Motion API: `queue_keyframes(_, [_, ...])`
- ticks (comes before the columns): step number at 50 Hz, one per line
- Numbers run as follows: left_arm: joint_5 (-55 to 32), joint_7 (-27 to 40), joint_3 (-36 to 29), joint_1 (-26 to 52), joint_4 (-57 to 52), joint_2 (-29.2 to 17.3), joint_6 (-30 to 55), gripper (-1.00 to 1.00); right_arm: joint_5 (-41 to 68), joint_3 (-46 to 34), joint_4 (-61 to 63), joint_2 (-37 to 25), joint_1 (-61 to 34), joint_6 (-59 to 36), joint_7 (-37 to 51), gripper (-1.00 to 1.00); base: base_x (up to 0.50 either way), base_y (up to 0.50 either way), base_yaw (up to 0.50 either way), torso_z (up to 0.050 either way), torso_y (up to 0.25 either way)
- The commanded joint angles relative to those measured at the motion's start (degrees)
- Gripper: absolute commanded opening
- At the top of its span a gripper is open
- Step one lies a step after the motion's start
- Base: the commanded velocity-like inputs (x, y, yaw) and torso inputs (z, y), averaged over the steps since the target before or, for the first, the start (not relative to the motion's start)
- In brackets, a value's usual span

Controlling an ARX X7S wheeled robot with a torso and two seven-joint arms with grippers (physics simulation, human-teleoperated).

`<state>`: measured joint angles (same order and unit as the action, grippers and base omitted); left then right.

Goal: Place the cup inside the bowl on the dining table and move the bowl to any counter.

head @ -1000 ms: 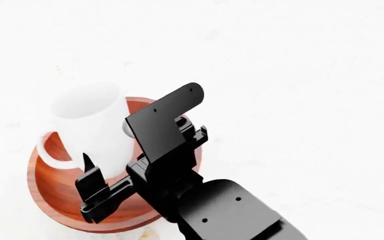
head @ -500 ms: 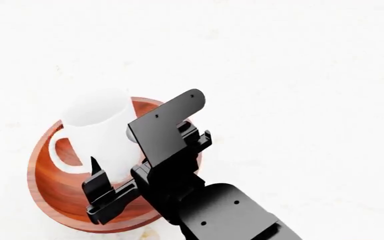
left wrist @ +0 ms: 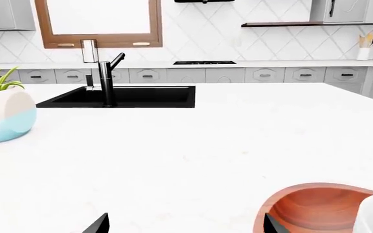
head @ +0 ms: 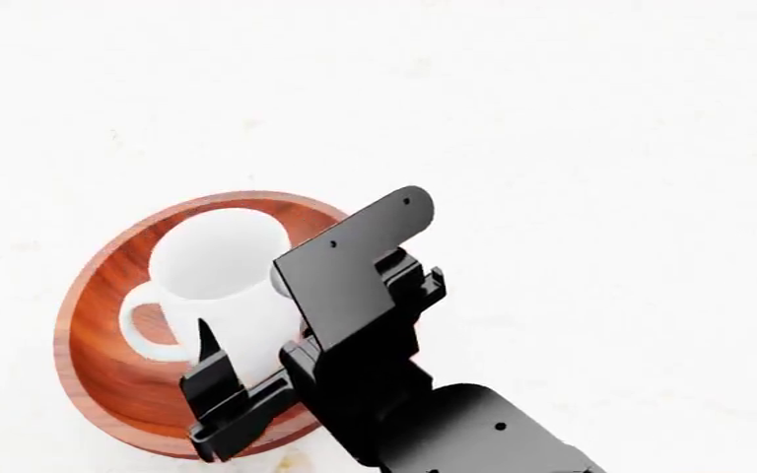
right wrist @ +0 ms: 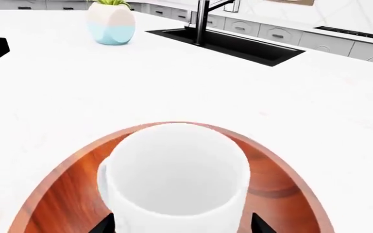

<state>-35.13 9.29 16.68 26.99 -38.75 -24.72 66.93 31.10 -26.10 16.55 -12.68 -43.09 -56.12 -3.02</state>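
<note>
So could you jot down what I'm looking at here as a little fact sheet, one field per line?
Setting: simulated kitchen, white dining table
Cup: white cup standing upright inside the bowl, handle toward the robot's left
Bowl: reddish-brown wooden bowl resting on the table
Right gripper: right gripper straddling the cup, fingers either side; contact cannot be told
Left gripper: left gripper open, empty, beside the bowl
Background: black sink with faucet, potted plant
Task stage: cup in bowl; bowl not yet moved
</note>
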Motion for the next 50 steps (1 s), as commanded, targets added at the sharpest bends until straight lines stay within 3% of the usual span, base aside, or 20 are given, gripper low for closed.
queue_keyframes(1, [0.61, 0.21, -0.63, 0.35, 0.8, 0.45, -0.53, 1.0, 4.4, 5.57, 12.08, -4.45, 4.0, -8.33, 4.09, 1.0, 0.0, 0.0, 0.0, 0.0, 0.0])
queue_keyframes(19, [-0.67, -0.08, 1.35, -1.37, 0.58, 0.3, -0.51, 1.0, 12.77, 16.37, 16.84, -7.65, 3.46, -20.25, 6.99, 1.0, 0.0, 0.0, 0.0, 0.0, 0.0])
queue_keyframes(24, [-0.42, 0.47, 0.63, -1.12, 0.65, 0.6, -0.63, 1.0, 18.28, 29.12, 14.53, -3.51, 4.8, -24.64, 10.31, 1.0, 0.0, 0.0, 0.0, 0.0, 0.0])
queue_keyframes(29, [-0.44, 0.52, 0.19, -1.12, 0.89, 0.67, -0.77, 1.0, 17.71, 28.9, 13.01, -4.18, 5.52, -25.32, 11.27, 1.0, 0.0, 0.0, 0.0, 0.0, 0.0])
queue_keyframes(32, [-0.54, 0.41, 0.25, -1.27, 1.01, 0.61, -0.92, 1.0, 22.49, 36.35, 7.88, -0.49, 2.29, -33.35, 15.17, 1.0, 0.0, 0.0, 0.0, 0.0, 0.0])
queue_keyframes(33, [-0.57, 0.38, 0.35, -1.58, 0.94, 0.66, -1.05, 1.0, 31.09, 38.51, 0.5, -0.87, 1.08, -33.82, 23.76, 1.0, 0.0, 0.0, 0.0, 0.0, 0.0])
queue_keyframes(39, [-0.6, 0.3, 0.37, -1.95, 1.01, 0.35, -1.25, 1.0, 48.37, 33.72, -11.86, -5.11, -6.97, -33.53, 36.32, 1.0, 0.0, 0.0, 0.0, 0.0, 0.0])
queue_keyframes(40, [-0.54, 0.39, 0.13, -1.85, 1.09, 0.45, -1.3, 1.0, 53.96, 36.15, -17.05, -3.8, -7.82, -33.33, 41.14, 1.0, 0.0, 0.0, 0.0, 0.0, 0.0])
queue_keyframes(44, [-0.19, 0.33, -0.75, -2.04, 1.59, 0.66, -2.01, 1.0, 59.88, 28.38, -28.3, -6.48, -15.59, -33.54, 43.01, 1.0, 0.0, 0.0, 0.0, 0.0, 0.0])
queue_keyframes(47, [-0.31, 0.21, -0.68, -2.18, 1.66, 0.58, -2.13, 1.0, 65.84, 27.29, -35.72, -5.65, -20.17, -32.51, 46.75, 1.0, 0.0, 0.0, 0.0, 0.0, 0.0])
queue_keyframes(50, [-0.54, -0.02, -0.25, -2.32, 1.72, 0.22, -2.14, 1.0, 64.2, 24.24, -41.9, -5.25, -25.04, -32.0, 44.12, 1.0, 0.0, 0.0, 0.0, 0.0, 0.0])
